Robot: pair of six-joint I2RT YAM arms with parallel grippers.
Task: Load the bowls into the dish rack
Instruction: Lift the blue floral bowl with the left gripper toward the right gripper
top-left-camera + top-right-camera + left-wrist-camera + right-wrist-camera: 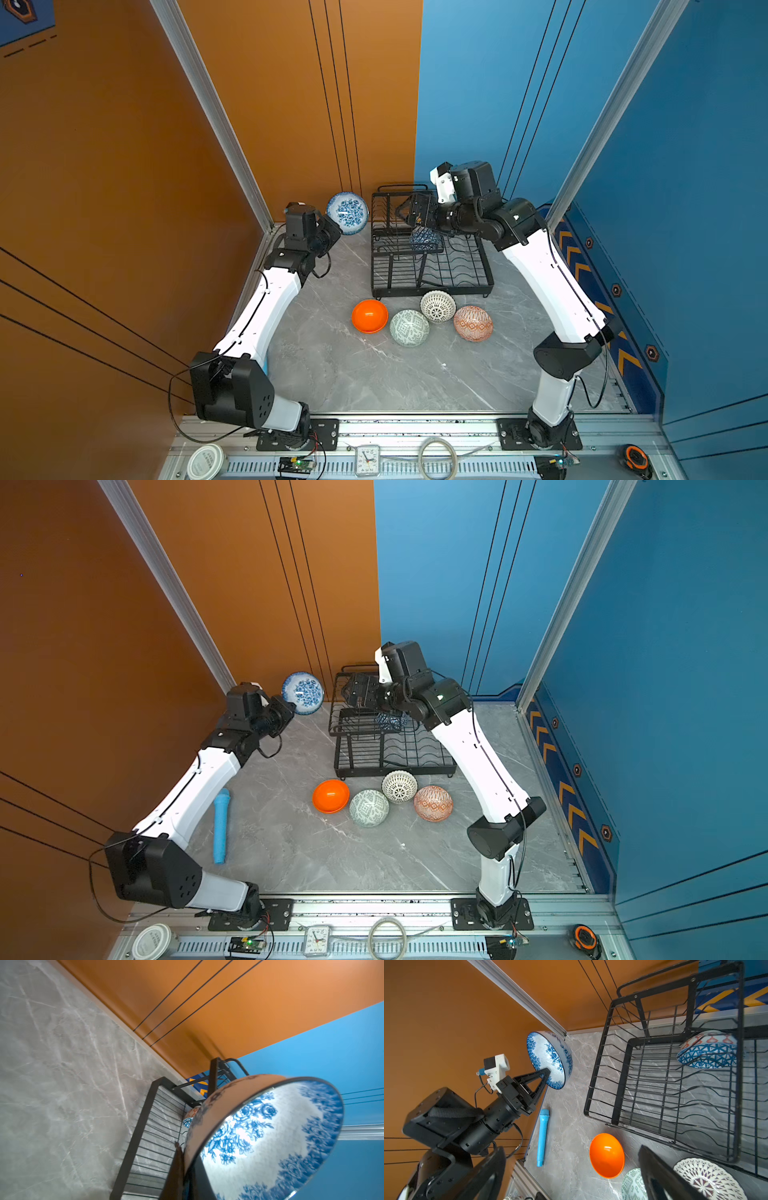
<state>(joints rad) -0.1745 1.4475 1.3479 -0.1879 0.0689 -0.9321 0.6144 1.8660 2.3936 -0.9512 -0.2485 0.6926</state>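
The blue geometric bowl (pixel 424 240) is sitting in the dish rack (pixel 457 274), the left gripper (pixel 336 232) is pinching the floral bowl (pixel 347 212) aloft, the right gripper (pixel 417 214) is gaping empty, and four bowls (pixel 409 327) are waiting outside.

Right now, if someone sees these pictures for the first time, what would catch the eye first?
The white bowl with blue flowers stands out most: the left gripper holds it by the rim, in the air, beside the orange wall, left of the black wire dish rack. Next come the blue geometric bowl lying in the rack and the glossy orange bowl on the grey marble table in front of it.
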